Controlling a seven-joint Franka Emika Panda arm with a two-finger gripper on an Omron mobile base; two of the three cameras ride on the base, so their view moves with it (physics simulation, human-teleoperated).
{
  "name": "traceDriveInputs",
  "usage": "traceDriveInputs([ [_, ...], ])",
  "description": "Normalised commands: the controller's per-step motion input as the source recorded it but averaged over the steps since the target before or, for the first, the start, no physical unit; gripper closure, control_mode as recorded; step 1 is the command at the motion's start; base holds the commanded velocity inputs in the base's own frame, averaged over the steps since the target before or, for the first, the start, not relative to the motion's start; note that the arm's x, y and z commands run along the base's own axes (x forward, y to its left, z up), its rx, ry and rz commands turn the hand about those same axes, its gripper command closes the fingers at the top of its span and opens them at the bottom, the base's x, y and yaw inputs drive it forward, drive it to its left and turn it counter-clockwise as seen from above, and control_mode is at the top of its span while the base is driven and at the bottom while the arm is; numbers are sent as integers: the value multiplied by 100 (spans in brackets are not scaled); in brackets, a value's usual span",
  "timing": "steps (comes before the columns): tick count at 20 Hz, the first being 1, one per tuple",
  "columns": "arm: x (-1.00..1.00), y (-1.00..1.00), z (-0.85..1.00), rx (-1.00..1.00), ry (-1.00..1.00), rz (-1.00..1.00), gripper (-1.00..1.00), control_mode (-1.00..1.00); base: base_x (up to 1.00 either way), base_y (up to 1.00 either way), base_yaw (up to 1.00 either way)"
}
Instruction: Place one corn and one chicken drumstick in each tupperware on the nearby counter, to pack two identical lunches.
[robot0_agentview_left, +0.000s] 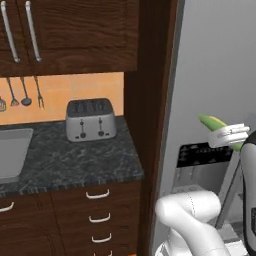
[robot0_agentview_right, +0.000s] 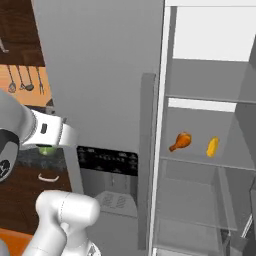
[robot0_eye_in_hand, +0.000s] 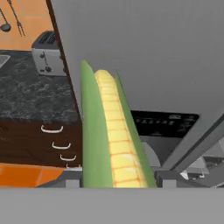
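The fridge (robot0_agentview_right: 210, 150) stands open beside me; on its middle shelf a chicken drumstick (robot0_agentview_right: 180, 141) lies near the left edge and a plain yellow cob (robot0_agentview_right: 212, 147) just right of it, apart. The counter (robot0_agentview_left: 65, 157) carries a toaster (robot0_agentview_left: 91, 119) at its back right corner; I see no tupperware on the stretch in view. My gripper (robot0_eye_in_hand: 118, 177) is clamped on the husked corn (robot0_eye_in_hand: 109, 131), held in the air before the fridge door. I judge it light, stiff and a little rounded, so a mid-cob pinch across the husk suits it best.
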Motion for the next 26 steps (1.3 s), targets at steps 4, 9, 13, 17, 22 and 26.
traceDriveInputs([
  [4, 0, 0, 0, 0, 0, 0, 100, 100, -21, 100, 0],
  [9, 0, 0, 0, 0, 0, 0, 100, 100, -18, 100, 0],
  [13, 0, 0, 0, 0, 0, 0, 100, 100, -15, 100, 0],
  [17, 0, 0, 0, 0, 0, 0, 100, 100, -13, 100, 0],
  [22, 0, 0, 0, 0, 0, 0, 100, 100, -2, 100, 0],
  [26, 0, 0, 0, 0, 0, 0, 100, 100, 0, 100, 0],
])
